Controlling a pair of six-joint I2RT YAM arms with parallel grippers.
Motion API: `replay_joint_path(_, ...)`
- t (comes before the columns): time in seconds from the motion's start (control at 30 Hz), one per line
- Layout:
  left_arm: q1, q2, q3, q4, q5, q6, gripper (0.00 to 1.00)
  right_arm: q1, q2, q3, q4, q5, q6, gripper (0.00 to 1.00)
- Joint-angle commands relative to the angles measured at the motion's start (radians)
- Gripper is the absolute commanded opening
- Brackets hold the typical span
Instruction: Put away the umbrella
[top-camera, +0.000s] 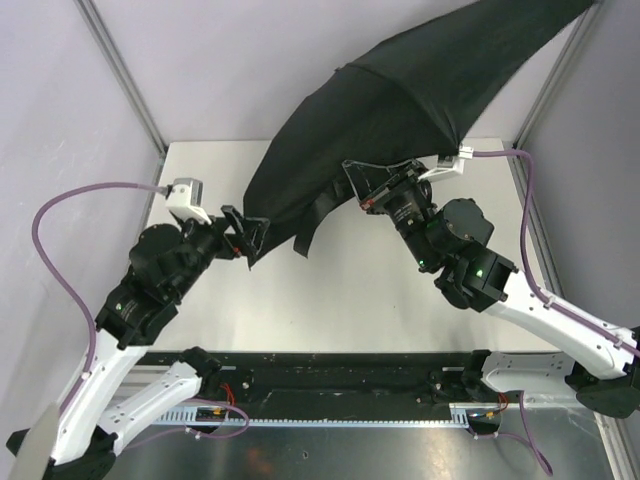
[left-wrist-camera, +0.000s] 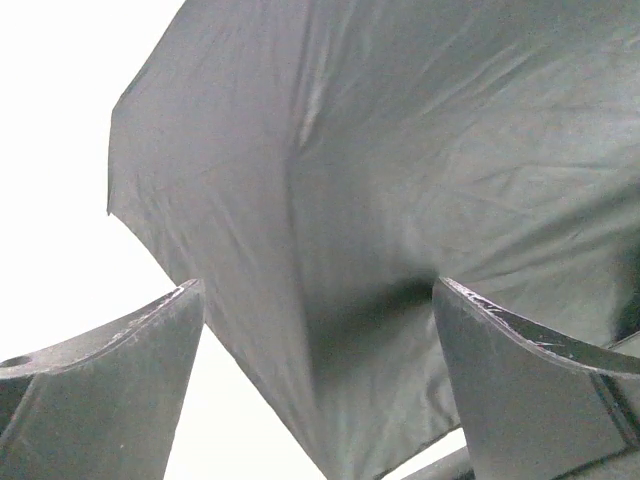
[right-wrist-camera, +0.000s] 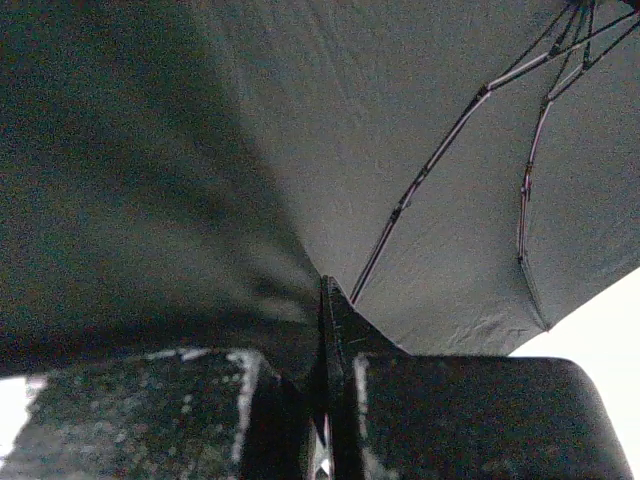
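Observation:
The umbrella (top-camera: 400, 90) is black fabric, spread out and hanging tilted above the back of the white table (top-camera: 340, 300), running from the upper right down to a point at centre left. My right gripper (top-camera: 352, 185) is shut on the canopy's lower edge. In the right wrist view its jaws (right-wrist-camera: 325, 285) pinch the fabric where a thin rib (right-wrist-camera: 440, 160) ends, under the umbrella (right-wrist-camera: 300, 120). My left gripper (top-camera: 250, 232) is open at the canopy's lower-left tip. In the left wrist view a fold of the umbrella (left-wrist-camera: 400, 200) hangs between the spread fingers (left-wrist-camera: 315, 290).
Metal frame posts (top-camera: 125, 75) stand at the table's back corners against grey walls. A purple cable (top-camera: 60, 210) loops beside the left arm, and another cable (top-camera: 530, 190) beside the right arm. A black rail (top-camera: 330, 375) runs along the near edge.

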Motion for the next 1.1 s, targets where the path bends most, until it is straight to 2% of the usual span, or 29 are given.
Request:
replay_joint_path(0.0,0.007,-0.103,-0.071,-0.056,-0.012,-0.033,0.99,-0.001,0.007,0.016,0.064,0.053,-0.030,0.04)
replay_joint_path(0.13,0.010,-0.219,-0.164,-0.064,0.053,-0.121,0.99,-0.001,0.023,0.015,0.104,0.098,-0.025,0.05)
replay_joint_path(0.27,0.008,-0.227,-0.224,-0.064,0.129,-0.138,0.98,-0.002,0.045,0.015,0.150,0.091,-0.011,0.06)
replay_joint_path(0.43,0.009,-0.146,-0.191,-0.027,0.136,-0.155,0.75,0.000,0.045,0.015,0.152,0.040,-0.002,0.08)
replay_joint_path(0.47,0.009,-0.132,-0.183,-0.013,0.137,-0.154,0.66,-0.001,0.042,0.015,0.138,0.029,-0.007,0.10)
replay_joint_path(0.53,0.009,-0.106,-0.168,-0.003,0.123,-0.153,0.41,-0.001,0.030,0.015,0.102,-0.003,-0.029,0.20)
replay_joint_path(0.57,0.011,-0.097,-0.163,-0.001,0.112,-0.153,0.30,-0.001,0.021,0.014,0.074,-0.031,-0.051,0.30)
replay_joint_path(0.67,0.019,-0.095,-0.152,-0.001,0.069,-0.154,0.07,-0.001,-0.010,0.015,-0.050,-0.101,-0.145,0.63)
replay_joint_path(0.73,0.022,-0.104,-0.134,0.001,0.036,-0.153,0.02,-0.001,-0.031,0.014,-0.166,-0.131,-0.242,0.83)
replay_joint_path(0.8,0.024,-0.104,-0.105,0.001,0.023,-0.145,0.00,-0.002,-0.058,0.009,-0.314,-0.133,-0.341,0.95)
replay_joint_path(0.93,0.026,-0.083,-0.034,0.000,0.040,-0.114,0.00,-0.005,-0.167,-0.092,-0.537,-0.002,-0.436,0.99)
replay_joint_path(1.0,0.026,-0.076,-0.012,0.000,0.050,-0.109,0.00,-0.026,-0.261,-0.171,-0.587,0.059,-0.412,0.99)
replay_joint_path(1.07,0.026,-0.066,0.003,0.000,0.057,-0.111,0.00,-0.058,-0.369,-0.256,-0.586,0.053,-0.376,0.99)
